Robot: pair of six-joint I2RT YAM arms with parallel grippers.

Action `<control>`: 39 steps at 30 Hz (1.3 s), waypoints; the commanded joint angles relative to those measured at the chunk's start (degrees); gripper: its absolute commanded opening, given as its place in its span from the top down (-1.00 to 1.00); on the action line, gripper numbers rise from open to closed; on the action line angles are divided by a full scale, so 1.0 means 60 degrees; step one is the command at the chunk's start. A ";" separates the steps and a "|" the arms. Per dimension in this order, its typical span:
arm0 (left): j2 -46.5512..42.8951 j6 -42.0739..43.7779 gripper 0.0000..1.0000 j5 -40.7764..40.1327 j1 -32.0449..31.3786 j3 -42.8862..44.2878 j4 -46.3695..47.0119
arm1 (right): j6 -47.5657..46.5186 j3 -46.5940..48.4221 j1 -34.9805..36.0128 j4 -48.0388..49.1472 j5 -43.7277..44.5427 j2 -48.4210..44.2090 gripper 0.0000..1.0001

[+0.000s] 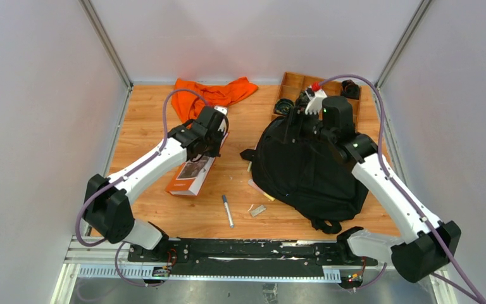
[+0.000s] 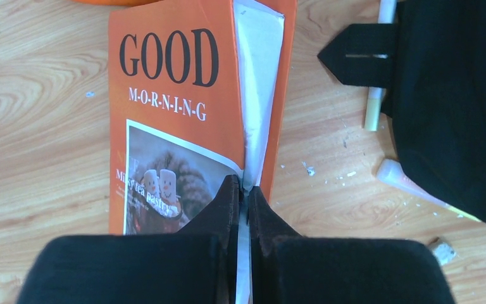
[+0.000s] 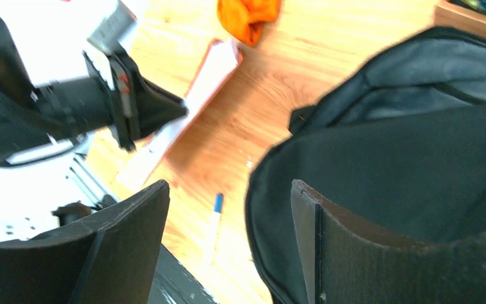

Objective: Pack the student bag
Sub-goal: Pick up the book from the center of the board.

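The student bag (image 1: 307, 168) is a large black backpack lying on the right of the wooden table; it also shows in the left wrist view (image 2: 455, 95) and the right wrist view (image 3: 405, 164). An orange "GOOD MORNING" book (image 1: 190, 174) lies left of it. My left gripper (image 1: 214, 142) is shut on the book's edge (image 2: 164, 95), with a thin sheet pinched between the fingers (image 2: 245, 190). My right gripper (image 1: 304, 126) is open and empty over the bag's far left part (image 3: 228, 190), its right finger in front of the bag fabric.
A blue-capped pen (image 1: 227, 210) and a small silver piece (image 1: 258, 211) lie in front of the bag. An orange cloth (image 1: 212, 95) lies at the back. A wooden compartment tray (image 1: 297, 85) stands behind the bag. A highlighter (image 2: 374, 101) lies by the bag's strap.
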 commanded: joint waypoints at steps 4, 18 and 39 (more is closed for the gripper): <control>-0.1435 0.0338 1.00 0.0901 -0.0010 -0.1173 0.1067 | 0.1929 0.1702 0.0839 0.0823 -0.0119 0.2249 -0.49; -0.2504 0.0465 1.00 0.1790 -0.0006 -0.1989 0.1172 | 0.4796 0.3058 0.1470 0.2060 -0.1748 0.6271 -0.94; -0.2437 0.0391 1.00 0.2068 -0.0015 -0.2017 0.1160 | 0.5938 0.4092 0.1996 0.1138 -0.1787 0.8056 -0.46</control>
